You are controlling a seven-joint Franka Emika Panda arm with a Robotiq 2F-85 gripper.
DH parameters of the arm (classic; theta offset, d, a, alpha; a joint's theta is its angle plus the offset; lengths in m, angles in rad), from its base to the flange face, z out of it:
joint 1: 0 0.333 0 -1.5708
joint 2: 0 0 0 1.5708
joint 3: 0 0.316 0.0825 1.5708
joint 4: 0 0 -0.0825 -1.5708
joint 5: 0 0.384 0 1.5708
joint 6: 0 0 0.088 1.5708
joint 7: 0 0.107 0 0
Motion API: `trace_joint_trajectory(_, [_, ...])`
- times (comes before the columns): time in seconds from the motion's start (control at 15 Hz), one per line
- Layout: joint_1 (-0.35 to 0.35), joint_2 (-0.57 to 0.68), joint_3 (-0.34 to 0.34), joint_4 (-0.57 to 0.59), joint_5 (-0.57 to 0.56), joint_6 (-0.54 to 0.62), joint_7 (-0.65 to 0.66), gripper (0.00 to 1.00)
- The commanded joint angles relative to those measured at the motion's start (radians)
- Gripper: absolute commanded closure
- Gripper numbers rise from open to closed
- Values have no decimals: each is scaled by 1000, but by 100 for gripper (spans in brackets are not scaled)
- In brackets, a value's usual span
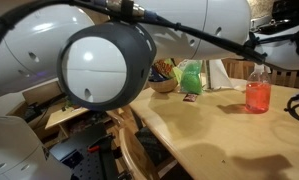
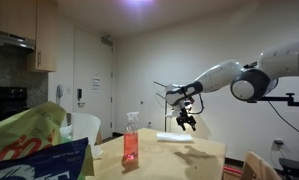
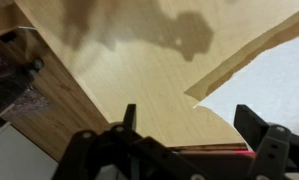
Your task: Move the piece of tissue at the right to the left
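Tissue (image 2: 175, 138), a flat white sheet, is lying on the wooden table (image 2: 205, 152) toward its far end. In the wrist view the same tissue (image 3: 274, 70) is filling the right side, its slanted edge running down toward the middle; whether it is one layer or folded is hard to tell from here. The gripper (image 2: 186, 120) is hanging in the air just above the sheet, apart from it, at the end of the white arm (image 2: 224, 75) that is reaching in from the side. Seen from the wrist, the gripper (image 3: 189, 115) is showing its two dark fingers (image 3: 130, 118) spread wide with bare tabletop and tissue below, so the pincer is released and grasping nothing. Its shadow is falling on the wood near the top of that view. A clear spray bottle (image 2: 130, 145) with red liquid is standing upright on the table, well apart from the tissue. A crinkled snack bag (image 2: 29, 150) is crowding the near corner. In an exterior view a green bag (image 1: 192, 77) is sitting just beside a bowl (image 1: 164, 84).
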Motion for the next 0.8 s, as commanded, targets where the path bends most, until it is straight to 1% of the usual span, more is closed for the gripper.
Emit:
trace_joint_trajectory(0.0, [15, 0, -17, -25, -33, 2, 207, 0])
trace_joint_trajectory(0.33, [28, 2, -33, -71, -74, -20, 483, 0])
trace_joint_trajectory(0.6, [36, 4, -48, -79, -91, -38, 702, 0])
trace_joint_trajectory(0.73, [34, 4, -50, -66, -96, -49, 771, 0])
